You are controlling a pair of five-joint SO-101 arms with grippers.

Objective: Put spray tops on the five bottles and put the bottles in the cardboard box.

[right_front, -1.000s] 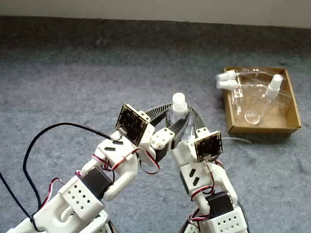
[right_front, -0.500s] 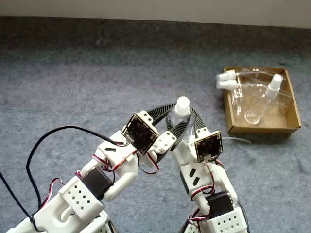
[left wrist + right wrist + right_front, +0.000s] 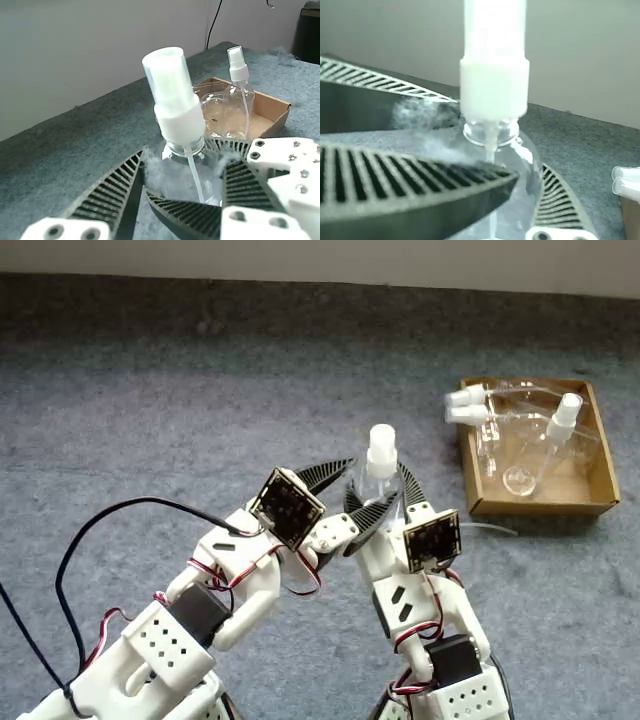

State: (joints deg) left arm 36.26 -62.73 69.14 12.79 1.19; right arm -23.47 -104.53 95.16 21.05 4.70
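The clear bottle (image 3: 378,486) is upright between both grippers, well apart from the cardboard box (image 3: 475,478). The right gripper (image 3: 376,476) is clamped on its body. The left gripper (image 3: 372,483) is spread wide, with a jaw on either side. One white spray top (image 3: 381,440) sits on the bottle's neck, its tube running down inside. In the box lie more clear bottles, with three spray tops visible.

Grey carpet-like cloth (image 3: 150,400) covered table. Pale wall (image 3: 75,50) stood behind. Black cord (image 3: 215,22) hung down wall (dark object (image 3: 310,30) nearby, unclear).
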